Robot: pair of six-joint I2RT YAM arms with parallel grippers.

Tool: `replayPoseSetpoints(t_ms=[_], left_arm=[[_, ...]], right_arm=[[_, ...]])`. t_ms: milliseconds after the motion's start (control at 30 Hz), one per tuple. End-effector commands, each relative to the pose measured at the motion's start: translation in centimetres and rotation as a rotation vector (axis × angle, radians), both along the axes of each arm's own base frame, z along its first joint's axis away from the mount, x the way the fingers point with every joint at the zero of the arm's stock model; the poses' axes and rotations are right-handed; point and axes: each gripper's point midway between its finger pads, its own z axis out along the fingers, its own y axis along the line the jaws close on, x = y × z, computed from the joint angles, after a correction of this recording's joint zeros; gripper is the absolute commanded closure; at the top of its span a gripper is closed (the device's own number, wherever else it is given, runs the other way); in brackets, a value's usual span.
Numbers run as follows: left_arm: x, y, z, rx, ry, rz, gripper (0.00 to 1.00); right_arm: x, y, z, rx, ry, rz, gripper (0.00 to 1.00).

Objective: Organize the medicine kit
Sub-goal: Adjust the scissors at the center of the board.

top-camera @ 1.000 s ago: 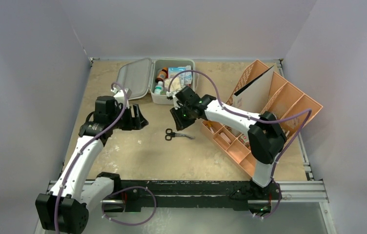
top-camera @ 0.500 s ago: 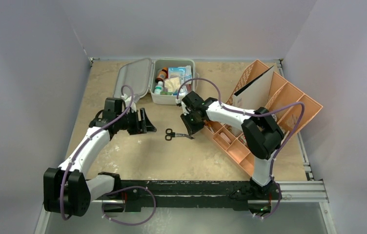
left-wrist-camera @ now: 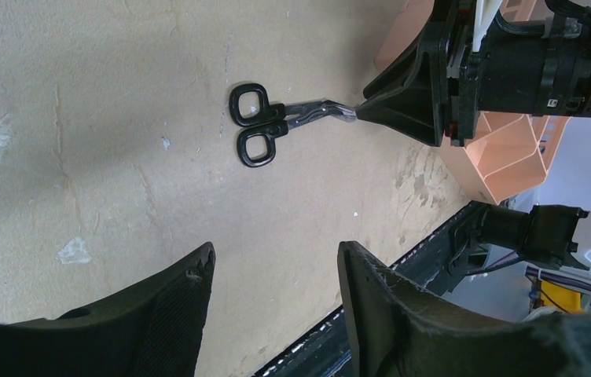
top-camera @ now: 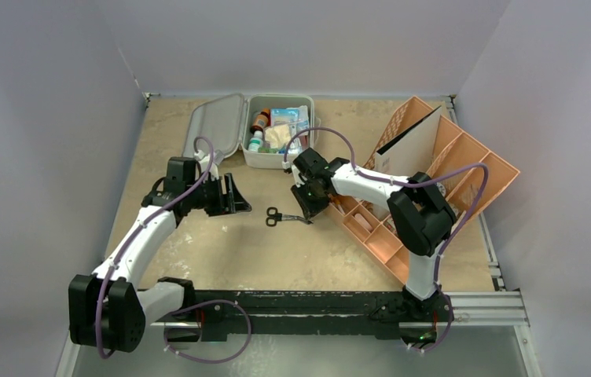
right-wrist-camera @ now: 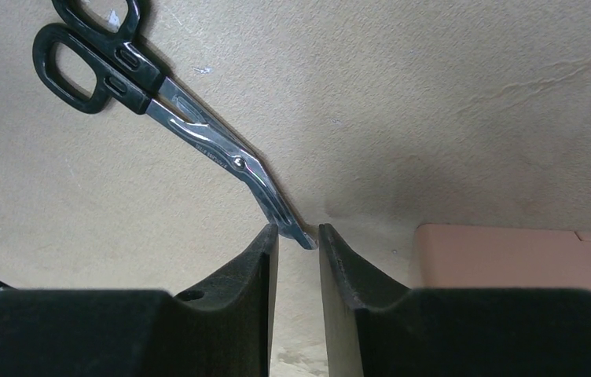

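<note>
With the right gripper [right-wrist-camera: 299, 229], straddling the blade tip of the scissors [right-wrist-camera: 198, 141], jaws drawn in to a narrow slot. Not managing to tell from these views whether pinching the steel or merely bracketing it. Lying flat on the desk [top-camera: 198, 251], those scissors, near the centre of the overhead view, with the black loops pointing left. With the left gripper [left-wrist-camera: 277, 255], hovering just left of them, spread wide and carrying nothing.

As for the medicine kit [top-camera: 265, 162]: sitting at the upper middle of the overhead view, standing open with the lid [top-camera: 218, 126] folded out to the left, and already holding small bottles and packets.

Judging by that, getting well into the packing without finishing it. Still needing the scissors raised off the desk and carried up into the case. Possibly needing more fetched from the orange tray [top-camera: 465, 169] at the right, though not making out what is remaining in its compartments. Then needing the lid swung over and shut.
</note>
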Motion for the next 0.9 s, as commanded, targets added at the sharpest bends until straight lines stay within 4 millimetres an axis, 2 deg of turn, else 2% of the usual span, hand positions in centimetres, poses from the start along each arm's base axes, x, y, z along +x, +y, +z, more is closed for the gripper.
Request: replayPoseSetpoints(t_ms=[0, 133, 333, 400, 467, 633, 867], left_arm=[[1.0, -0.6, 1.4, -0.035, -0.042, 0.004, 0.44], [1.2, -0.4, 1.7, -0.036, -0.047, 0.025, 0.45], [1.4, -0.2, 2.3, -0.025, -0.067, 0.037, 0.45], [1.4, -0.1, 2.3, -0.016, -0.069, 0.043, 0.45], [1.4, 0.1, 2.2, -0.008, -0.074, 0.047, 0.45], [1.3, 0.3, 2.2, 0.004, -0.076, 0.052, 0.45], [1.8, 1.4, 1.9, 0.059, -0.067, 0.087, 0.45]], right_arm=[[-1.0, 0.0, -1.6, -0.001, 0.056, 0.022, 0.72], [-0.2, 0.3, -0.6, -0.009, 0.031, 0.029, 0.72], [1.7, 1.5, 4.0, 0.029, -0.055, 0.051, 0.70], [2.0, 1.8, 4.8, 0.041, -0.071, 0.056, 0.70], [1.8, 1.8, 4.8, 0.045, -0.072, 0.061, 0.69], [1.1, 1.2, 2.8, 0.017, -0.036, 0.067, 0.68], [0.8, 1.9, 1.7, 0.016, -0.027, 0.063, 0.66]])
